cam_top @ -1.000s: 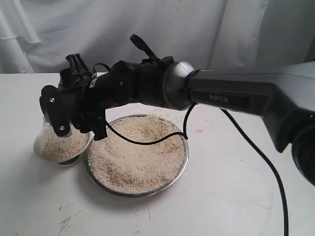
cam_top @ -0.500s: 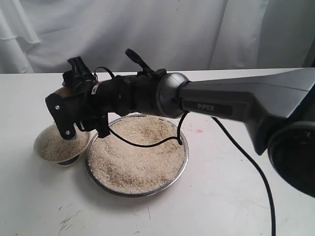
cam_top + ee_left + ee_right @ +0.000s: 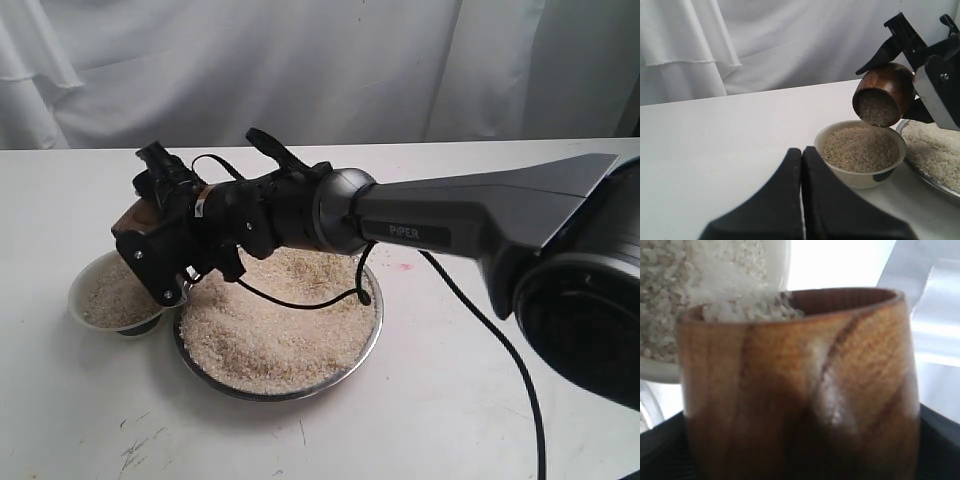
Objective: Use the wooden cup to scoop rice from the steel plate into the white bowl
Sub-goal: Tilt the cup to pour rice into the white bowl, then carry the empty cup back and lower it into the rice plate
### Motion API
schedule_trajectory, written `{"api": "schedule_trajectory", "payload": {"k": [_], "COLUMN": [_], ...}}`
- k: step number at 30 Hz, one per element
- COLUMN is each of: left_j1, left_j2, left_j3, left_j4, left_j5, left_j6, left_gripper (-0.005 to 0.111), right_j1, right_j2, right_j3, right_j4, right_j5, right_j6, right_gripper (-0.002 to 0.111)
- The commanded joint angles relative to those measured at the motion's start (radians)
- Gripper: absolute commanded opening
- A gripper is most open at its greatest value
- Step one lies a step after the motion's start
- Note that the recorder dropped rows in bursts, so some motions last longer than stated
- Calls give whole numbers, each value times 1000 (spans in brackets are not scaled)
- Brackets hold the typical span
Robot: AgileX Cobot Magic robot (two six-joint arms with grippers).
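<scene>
My right gripper (image 3: 150, 225) reaches across to the left and is shut on the wooden cup (image 3: 131, 214), holding it tilted just above the white bowl (image 3: 84, 278). In the left wrist view the cup (image 3: 887, 82) has its mouth turned down towards the bowl (image 3: 860, 175), and some rice (image 3: 876, 107) is still inside it. The bowl is partly filled with rice (image 3: 110, 298). Beside it, the steel plate (image 3: 290, 396) holds a broad heap of rice (image 3: 280, 330). The cup (image 3: 800, 385) fills the right wrist view. My left gripper (image 3: 802, 150) is shut and empty, high over the table short of the bowl.
A black cable (image 3: 300, 292) hangs from the right arm over the plate's rice. White curtain (image 3: 330, 60) closes off the back of the white table (image 3: 450, 400). A few stray grains lie on the table beside the plate.
The right gripper has rolled the cup back from its pouring tilt and shifted lower and rightward, towards the bowl's plate side. The left gripper was already shut and has not moved.
</scene>
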Motion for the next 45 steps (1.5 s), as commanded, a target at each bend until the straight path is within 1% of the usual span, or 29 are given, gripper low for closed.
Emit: {"api": "schedule_trajectory", "payload": {"k": [1,6,10,16,20,25,27,31,33,36,40,41,42,45], "left_j1": [-7,-7,-7,-7,-7,-7,-7,-7,-7,-7,-7,-7,-7,-7], "left_j2": [8,8,8,8,8,8,8,8,8,8,8,8,8,8], "left_j3": [-3,-3,-3,-3,-3,-3,-3,-3,-3,-3,-3,-3,-3,-3], "left_j4": [-1,-1,-1,-1,-1,-1,-1,-1,-1,-1,-1,-1,-1,-1], "left_j5": [-10,-10,-10,-10,-10,-10,-10,-10,-10,-10,-10,-10,-10,-10], "left_j6": [-3,-5,-5,-3,-3,-3,-5,-5,-5,-3,-3,-3,-3,-5], "left_gripper": [0,0,0,0,0,0,0,0,0,0,0,0,0,0], "right_j1": [0,22,41,41,41,30,26,19,19,19,19,19,19,19], "right_j2": [-10,-10,-10,-10,-10,-10,-10,-10,-10,-10,-13,-17,-21,-64], "right_j3": [-6,-6,-6,-6,-6,-6,-6,-6,-17,-42,-63,-63,-63,-63], "right_j4": [-68,-125,-231,-299,-377,-410,-426,-532,-601,-617,-570,-528,-509,-499], "right_j5": [-45,-111,-116,-156,-162,-184,-184,-184,-140,-140,-140,-125,-93,147], "right_j6": [3,3,3,3,3,1,-4,-4,-4,11,167,271,339,567], "right_gripper": [0,0,0,0,0,0,0,0,0,0,0,0,0,0]}}
